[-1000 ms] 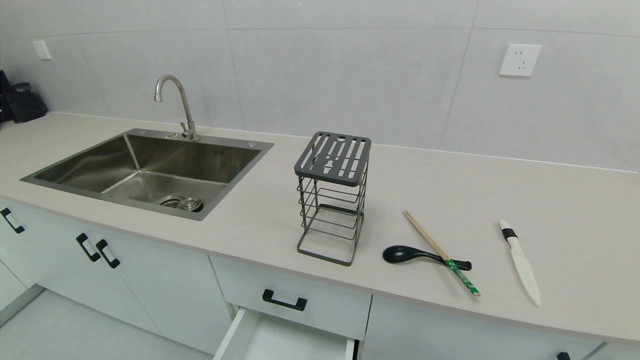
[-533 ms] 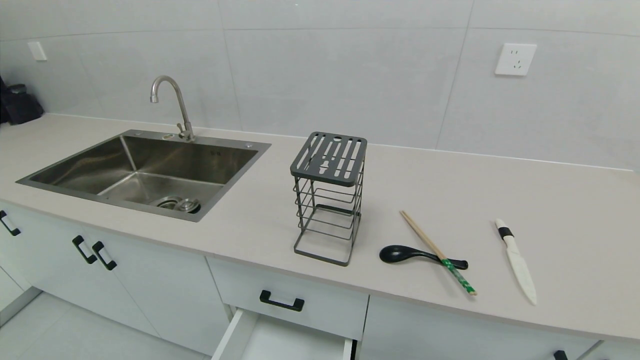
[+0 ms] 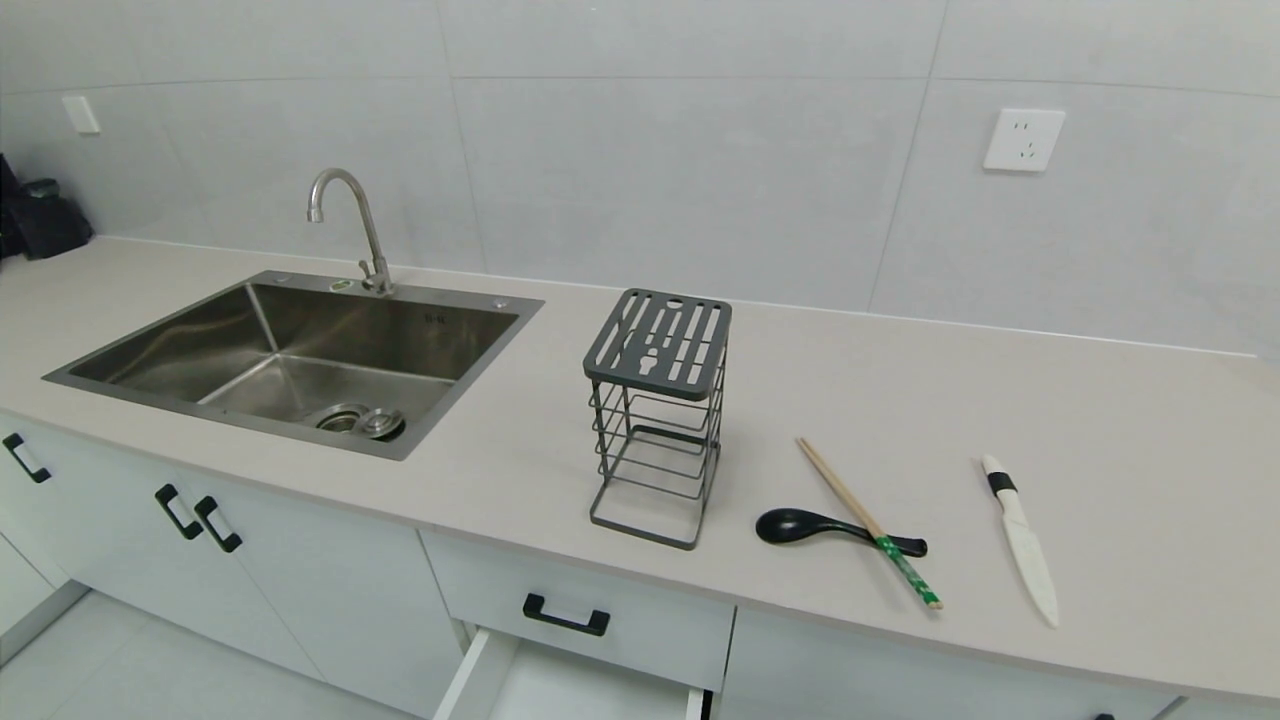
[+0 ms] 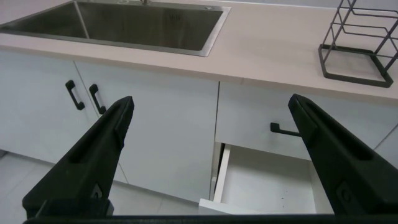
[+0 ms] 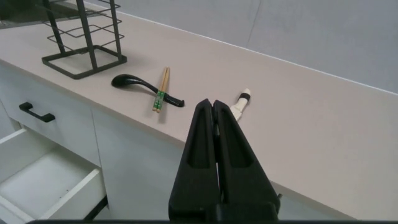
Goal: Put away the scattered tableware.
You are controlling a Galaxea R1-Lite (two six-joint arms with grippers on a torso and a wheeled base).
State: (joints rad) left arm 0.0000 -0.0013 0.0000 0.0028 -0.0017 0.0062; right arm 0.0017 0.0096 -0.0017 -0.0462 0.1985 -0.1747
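1. My left claw (image 4: 210,99) hangs out in front of the counter's (image 3: 900,400) front edge, off the counter and touching nothing. Its two black fingers (image 4: 109,143) are spread wide apart, with the cabinet fronts and the open drawer (image 3: 570,690) showing between them.
2. My right claw (image 5: 212,104) is also off the front edge, farther toward the counter's right end. Its fingers are pressed together with nothing between them, and it points roughly at the knife (image 3: 1020,540).
3. The wire rack (image 3: 657,340) stands upright near the front edge, about mid-counter, just right of the sink (image 3: 380,335). It's dark grey with a slotted top plate, and I can't see anything in it.
4. The black spoon (image 3: 790,524) lies flat near the front edge, just right of the rack but not touching it. Its bowl is toward the rack and its handle runs toward the right end.
5. The chopsticks (image 3: 840,487) lie together as a pair, diagonally across the spoon's handle and touching it. The green patterned ends are nearest the front edge and the plain wooden ends point toward the back.
6. The knife is white with a black band on the handle. It lies by itself, well apart from the spoon and chopsticks, farther toward the right end, with its tip toward the front edge.
7. Other stuff:
   - The faucet (image 3: 371,240) stands at the sink's back rim.
   - A wall socket (image 3: 1023,140) sits on the tiles behind the right end.
   - The open drawer sits below a shut drawer with a black handle (image 3: 565,614).
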